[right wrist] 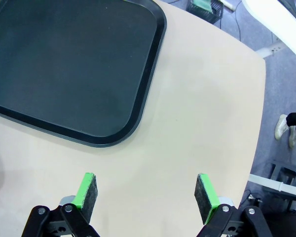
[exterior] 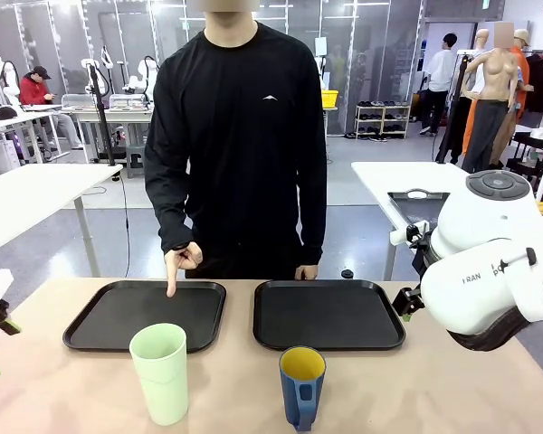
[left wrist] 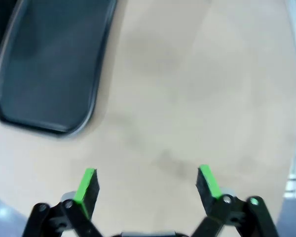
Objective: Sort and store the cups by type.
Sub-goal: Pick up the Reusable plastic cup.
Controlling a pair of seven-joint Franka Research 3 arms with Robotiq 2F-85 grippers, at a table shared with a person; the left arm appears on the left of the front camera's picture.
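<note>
Two cups stand unsorted on the tan surface; places are given from the left tray (exterior: 118,316).

Left end effector (left wrist: 148,180): jaws spread wide, nothing held, hovering over bare surface left of that tray.

Tumbler (exterior: 160,372): upright, just on the robot's side of the left tray.

Person's hand (exterior: 183,260): forefinger pointing down onto the left tray's far edge.

Mug (exterior: 301,387): upright, to the right of the left tray and nearer the robot.

Right tray (exterior: 328,314): just right of the left tray, a narrow gap between.

Right end effector (right wrist: 147,190): jaws fully apart, empty, well right of the left tray.

Likely hazards: the tall, light-looking tumbler may topple if a finger clips its rim, or slip if pinched too high. A reach over the left tray may strike the pointing finger. The mug's handle may foul a pad. Either cup set in the wrong tray spoils the sort.

Surface: smooth, matte, otherwise bare.

Room: an open hall with a grey floor, white tables, shelving, and people far off.
</note>
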